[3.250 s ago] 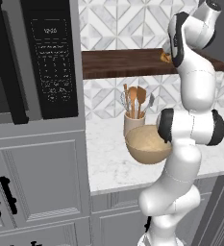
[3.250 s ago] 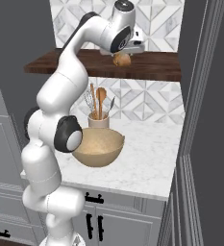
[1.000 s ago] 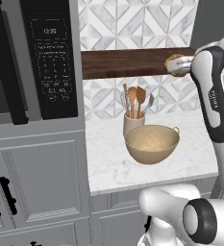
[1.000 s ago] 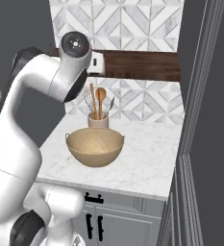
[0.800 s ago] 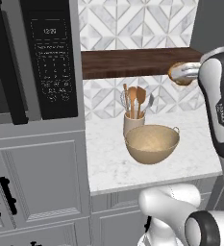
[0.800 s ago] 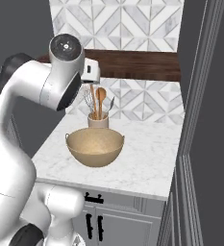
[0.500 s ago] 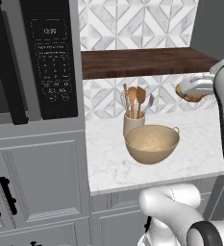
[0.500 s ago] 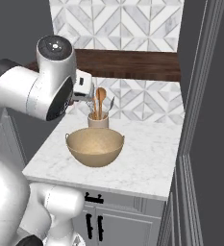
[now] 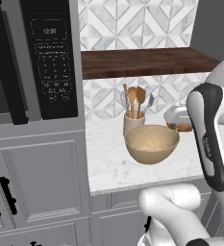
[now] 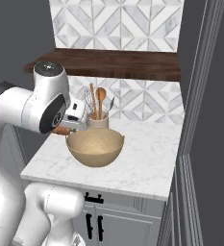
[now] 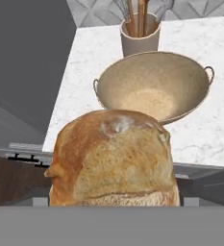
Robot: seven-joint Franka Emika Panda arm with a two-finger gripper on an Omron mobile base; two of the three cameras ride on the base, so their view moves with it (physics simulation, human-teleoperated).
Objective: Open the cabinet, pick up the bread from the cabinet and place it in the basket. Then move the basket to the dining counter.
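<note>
Tan basket [image 9: 152, 143] sits on the counter with nothing inside. Lumpy golden-brown bread [image 11: 114, 161] is gripped by the gripper [image 10: 69, 129], beside the basket's rim.

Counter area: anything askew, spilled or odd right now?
Nothing stands out. The basket sits upright on the marble counter, its inside bare, the utensil crock upright behind it. The bread hangs in the gripper beside the basket, not yet in.

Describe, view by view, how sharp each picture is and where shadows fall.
Hand view: the bread looms sharp and clear, the basket behind it just as sharp. Left base view: even light, faint shading beneath the basket. Right base view: crisp, darker beneath the wooden shelf.
</note>
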